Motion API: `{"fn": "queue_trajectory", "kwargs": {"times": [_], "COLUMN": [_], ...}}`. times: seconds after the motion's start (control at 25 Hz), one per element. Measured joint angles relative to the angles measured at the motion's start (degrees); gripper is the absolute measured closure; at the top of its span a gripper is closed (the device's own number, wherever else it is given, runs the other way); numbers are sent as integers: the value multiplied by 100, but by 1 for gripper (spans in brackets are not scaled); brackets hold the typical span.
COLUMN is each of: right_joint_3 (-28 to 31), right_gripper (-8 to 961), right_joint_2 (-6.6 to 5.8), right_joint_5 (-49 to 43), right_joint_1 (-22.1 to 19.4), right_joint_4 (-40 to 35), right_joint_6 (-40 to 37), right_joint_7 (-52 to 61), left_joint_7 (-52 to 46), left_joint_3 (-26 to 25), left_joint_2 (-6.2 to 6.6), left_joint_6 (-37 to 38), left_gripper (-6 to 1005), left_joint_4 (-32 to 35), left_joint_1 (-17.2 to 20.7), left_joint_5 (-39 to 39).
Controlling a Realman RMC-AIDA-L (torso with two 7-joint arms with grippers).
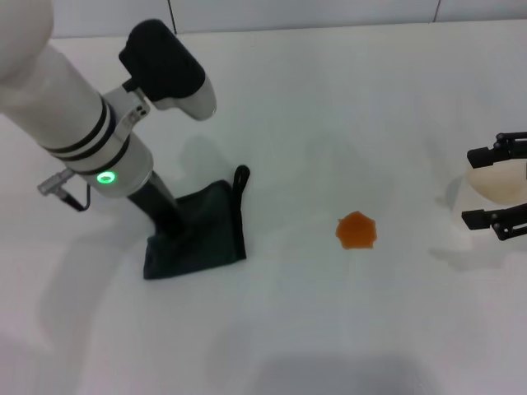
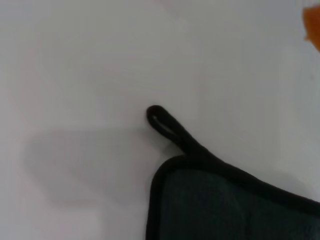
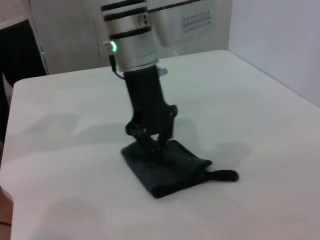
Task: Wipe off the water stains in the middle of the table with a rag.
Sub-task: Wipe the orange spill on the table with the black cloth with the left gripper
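The rag (image 1: pixel 206 234) is a dark folded cloth lying flat on the white table (image 1: pixel 329 99), left of centre, with its cord loop (image 1: pixel 240 177) pointing away from me. My left gripper (image 1: pixel 169 220) stands on the rag's left part, fingers closed together on the cloth; the right wrist view shows the fingertips (image 3: pixel 150 142) pinching the rag (image 3: pixel 172 170). The left wrist view shows the rag's corner (image 2: pixel 225 205) and its loop (image 2: pixel 165 122). The water stain (image 1: pixel 356 230) is a small orange blotch right of the rag, apart from it, and shows at the edge of the left wrist view (image 2: pixel 314 27).
My right gripper (image 1: pixel 496 186) is parked at the right edge of the table, fingers spread on either side of a white paper cup (image 1: pixel 498 183). Bare tabletop lies between the rag and the stain.
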Motion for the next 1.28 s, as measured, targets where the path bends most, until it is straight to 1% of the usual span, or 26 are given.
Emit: {"fn": "queue_trajectory", "kwargs": {"times": [0.2,0.48,0.6,0.68,0.76,0.96,1.24,1.28], "right_joint_3": [-19,-51,-109,-146,-172,-183,-192,-189], "right_gripper": [97,97,97,97,97,97,97,97], "right_joint_2": [0,0,8,13,14,17,18,18], "right_joint_5": [0,0,0,1,0,6,37,24], "right_joint_1": [33,54,70,100,124,139,136,132], "right_joint_4": [14,20,24,47,80,100,100,100], "right_joint_6": [25,48,59,69,79,70,44,56], "right_joint_7": [-11,-22,-22,-22,-22,-22,-14,-8], "left_joint_7": [-259,-382,-408,-429,-530,-761,-813,-814], "left_joint_3": [-33,-36,27,113,344,1156,1581,1714], "left_joint_2": [16,-8,-24,-33,-42,-56,-86,-87], "left_joint_6": [-454,-1120,-1268,-1290,-1308,-1444,-1618,-1660], "left_gripper": [900,900,899,899,899,899,900,900], "left_joint_4": [-273,-1263,-1519,-1560,-1571,-1553,-1525,-1517], "left_joint_1": [-287,-1123,-1409,-1489,-1575,-1734,-1883,-1912], "left_joint_5": [9,-88,-270,-392,-546,-1061,-1457,-1564]}}
